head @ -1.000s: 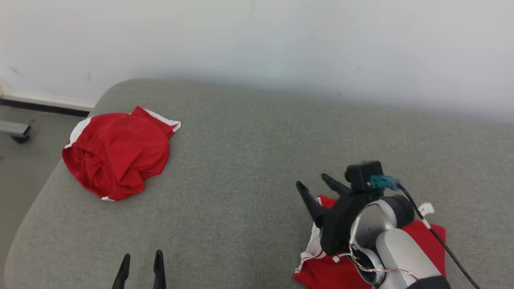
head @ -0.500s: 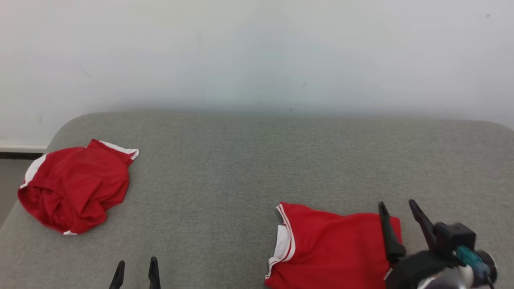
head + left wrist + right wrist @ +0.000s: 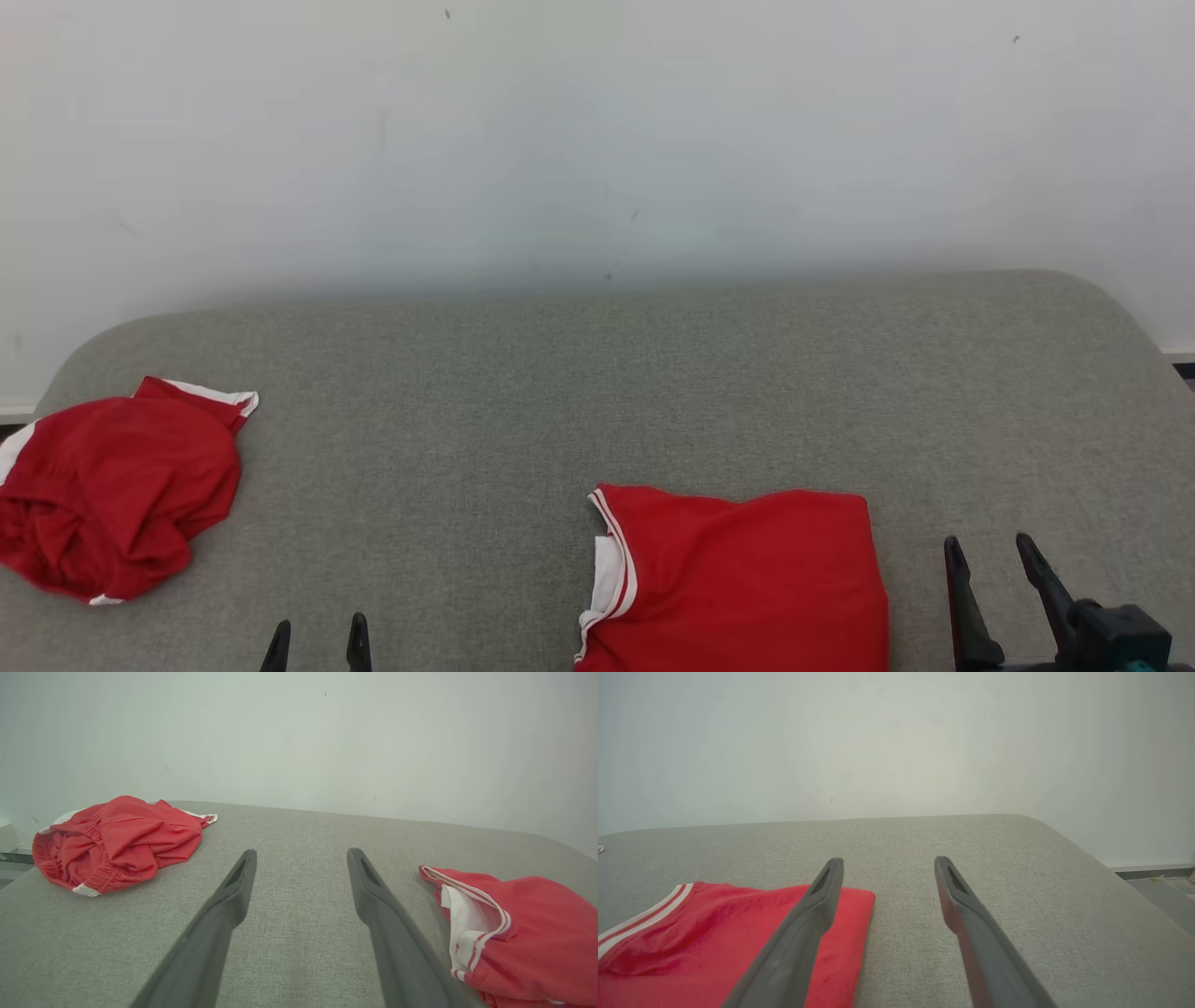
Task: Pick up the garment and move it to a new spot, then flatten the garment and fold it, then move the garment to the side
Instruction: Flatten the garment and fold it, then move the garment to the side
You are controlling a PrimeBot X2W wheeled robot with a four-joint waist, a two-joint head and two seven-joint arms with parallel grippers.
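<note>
"What sort of place is this?"

"A plain indoor room. A wide grey cloth-covered table [image 3: 653, 392] stands against a bare white wall [image 3: 597, 140] with a few small scuffs."

"Home or lab?"

"Cannot tell. There's a skirting board [image 3: 1148, 865] and a grey floor [image 3: 1167, 900]. A folded red shirt [image 3: 747, 579] and a crumpled red garment [image 3: 112, 495] lie about like laundry."
</note>
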